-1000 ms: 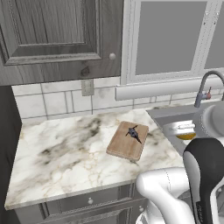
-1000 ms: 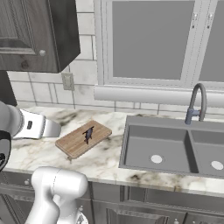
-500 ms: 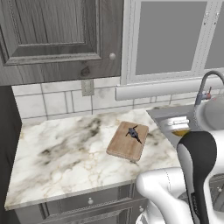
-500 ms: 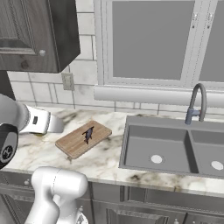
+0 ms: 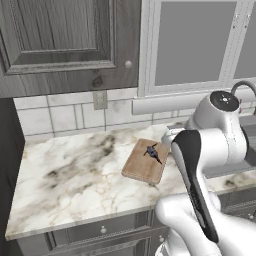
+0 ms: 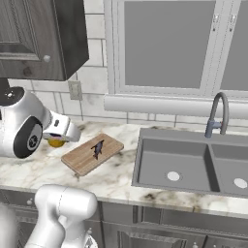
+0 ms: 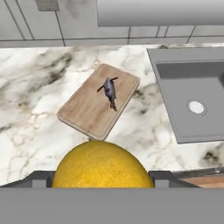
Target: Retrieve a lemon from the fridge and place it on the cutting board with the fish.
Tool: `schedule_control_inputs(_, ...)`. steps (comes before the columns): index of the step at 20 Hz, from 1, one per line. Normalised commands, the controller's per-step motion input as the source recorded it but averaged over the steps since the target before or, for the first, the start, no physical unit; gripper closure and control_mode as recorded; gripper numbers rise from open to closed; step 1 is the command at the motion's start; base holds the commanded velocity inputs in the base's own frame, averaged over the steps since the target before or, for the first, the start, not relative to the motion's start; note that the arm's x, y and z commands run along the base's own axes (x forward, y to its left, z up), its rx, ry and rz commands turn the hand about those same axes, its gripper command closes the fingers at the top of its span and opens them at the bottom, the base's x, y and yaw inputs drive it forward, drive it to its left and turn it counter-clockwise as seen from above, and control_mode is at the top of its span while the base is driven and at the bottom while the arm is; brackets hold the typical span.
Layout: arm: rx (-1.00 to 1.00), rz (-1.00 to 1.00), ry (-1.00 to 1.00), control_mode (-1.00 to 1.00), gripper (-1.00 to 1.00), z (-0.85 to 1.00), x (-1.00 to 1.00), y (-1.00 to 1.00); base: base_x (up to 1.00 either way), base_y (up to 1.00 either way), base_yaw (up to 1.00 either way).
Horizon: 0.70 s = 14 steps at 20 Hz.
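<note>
Marble counter bears cutting board.

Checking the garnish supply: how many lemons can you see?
1. The lemon sits between the gripper's fingers, held above the counter just short of the cutting board. Others may be hidden elsewhere.

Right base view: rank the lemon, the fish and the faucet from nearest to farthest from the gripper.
1. The lemon, at the gripper, left over the counter.
2. The fish, on the cutting board just to the right.
3. The faucet, far right behind the sink.
</note>
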Motion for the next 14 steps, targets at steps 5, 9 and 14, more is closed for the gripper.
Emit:
schedule_control_inputs(5, 0.0, -0.03, 0.23, -1.0, 1.0, -0.79, 0.63, 0.1, 0.0, 0.0, 0.0)
schedule_control_inputs(9, 0.0, -0.07, 0.11, -1.0, 1.0, -0.48, 0.43, 0.0, 0.0, 0.0, 0.0)
schedule_control_inputs(14, 0.0, -0.08, 0.09, -1.0, 1.0, -0.42, 0.45, 0.04, 0.0, 0.0, 0.0)
